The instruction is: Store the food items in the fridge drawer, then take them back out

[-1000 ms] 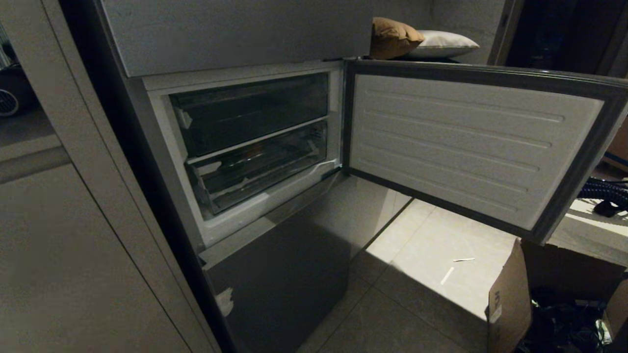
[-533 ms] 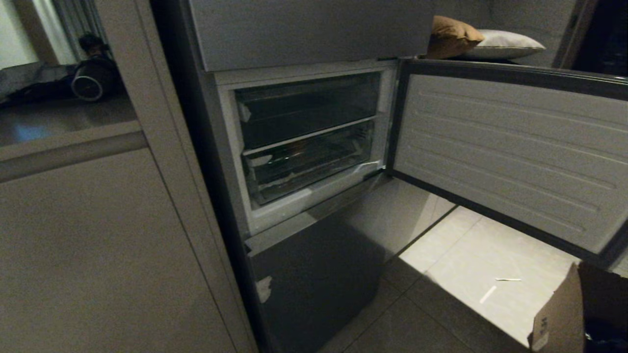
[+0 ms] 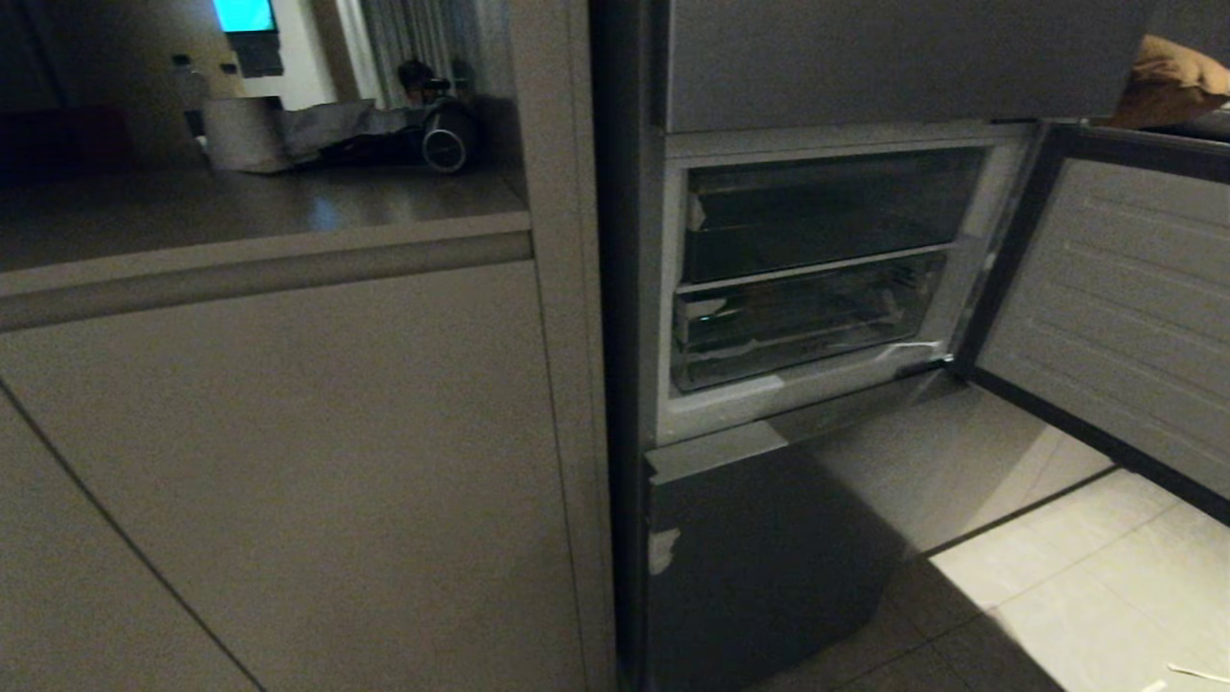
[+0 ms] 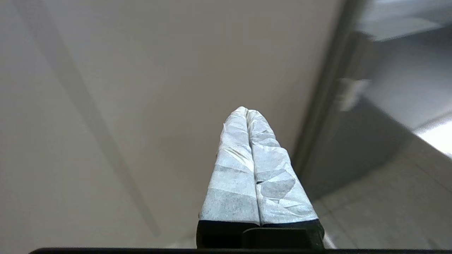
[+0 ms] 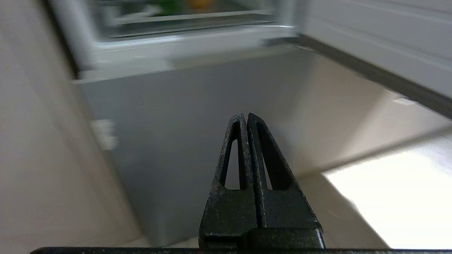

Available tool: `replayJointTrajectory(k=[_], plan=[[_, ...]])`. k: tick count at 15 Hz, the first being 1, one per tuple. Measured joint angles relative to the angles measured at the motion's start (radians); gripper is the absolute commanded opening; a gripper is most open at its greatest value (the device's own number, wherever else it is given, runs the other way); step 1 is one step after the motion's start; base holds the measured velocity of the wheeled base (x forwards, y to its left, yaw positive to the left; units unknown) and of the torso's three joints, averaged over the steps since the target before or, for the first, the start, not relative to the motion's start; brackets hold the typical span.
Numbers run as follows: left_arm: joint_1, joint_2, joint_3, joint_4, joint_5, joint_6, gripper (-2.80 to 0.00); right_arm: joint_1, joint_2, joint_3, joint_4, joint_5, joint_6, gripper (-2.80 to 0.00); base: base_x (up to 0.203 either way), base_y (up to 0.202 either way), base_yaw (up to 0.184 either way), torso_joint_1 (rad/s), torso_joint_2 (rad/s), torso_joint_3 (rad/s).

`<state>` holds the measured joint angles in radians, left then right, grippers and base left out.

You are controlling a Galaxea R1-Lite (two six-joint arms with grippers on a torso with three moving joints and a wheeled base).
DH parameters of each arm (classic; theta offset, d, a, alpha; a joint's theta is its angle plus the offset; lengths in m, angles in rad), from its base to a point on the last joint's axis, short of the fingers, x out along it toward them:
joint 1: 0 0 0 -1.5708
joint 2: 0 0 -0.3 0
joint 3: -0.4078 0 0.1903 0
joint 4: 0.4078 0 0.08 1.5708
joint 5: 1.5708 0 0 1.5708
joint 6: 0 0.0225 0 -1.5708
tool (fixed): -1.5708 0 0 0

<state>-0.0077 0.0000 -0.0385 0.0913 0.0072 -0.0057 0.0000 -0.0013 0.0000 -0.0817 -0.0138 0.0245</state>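
Observation:
The fridge drawer [image 3: 798,322] is a clear plastic tray in the lower half of the open middle compartment of the grey fridge, pushed in. In the right wrist view its front [image 5: 190,16] is blurred, with a green shape [image 5: 169,5] and a yellow-brown shape [image 5: 199,3] behind it, probably the food items. My right gripper [image 5: 246,114] is shut and empty, low before the bottom fridge door [image 5: 183,134]. The left gripper [image 4: 247,110], its white-wrapped fingers [image 4: 233,169] pressed together, is shut and empty facing a beige cabinet panel [image 4: 141,88]. Neither arm shows in the head view.
The middle fridge door [image 3: 1115,308] stands swung open to the right over the tiled floor [image 3: 1105,596]. A tall beige cabinet [image 3: 288,461] with a countertop [image 3: 240,207] carrying clutter fills the left. A brown pillow [image 3: 1168,82] lies beyond the door.
The whole head view has swung left: fridge and open door slid to the right of the picture, and the counter came into view. This is camera motion; nothing in the scene moved.

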Motion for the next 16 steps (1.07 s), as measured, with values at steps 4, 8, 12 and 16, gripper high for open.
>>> replayJointTrajectory(k=[4,8,12,16], plan=[[0.0,0.0,0.0,0.0,0.0,0.0,-2.8,0.0,0.0,0.0,-0.001,0.0,-0.001,-2.8,-0.001,-0.01,0.165,0.001,0.0,0.002],[0.0,0.0,0.0,0.0,0.0,0.0,-2.8,0.0,0.0,0.0,0.001,0.006,-0.041,-2.8,0.0,-0.002,0.027,0.001,0.0,0.0],[0.001,0.0,0.0,0.0,0.0,0.0,-2.8,0.0,0.03,-0.031,0.011,0.047,-0.101,-2.8,0.0,0.0,0.0,0.0,0.0,0.0],[0.0,0.0,0.0,0.0,0.0,0.0,-2.8,0.0,0.325,-0.237,0.004,0.126,0.008,-2.8,0.0,0.0,0.0,0.0,0.0,0.0]])
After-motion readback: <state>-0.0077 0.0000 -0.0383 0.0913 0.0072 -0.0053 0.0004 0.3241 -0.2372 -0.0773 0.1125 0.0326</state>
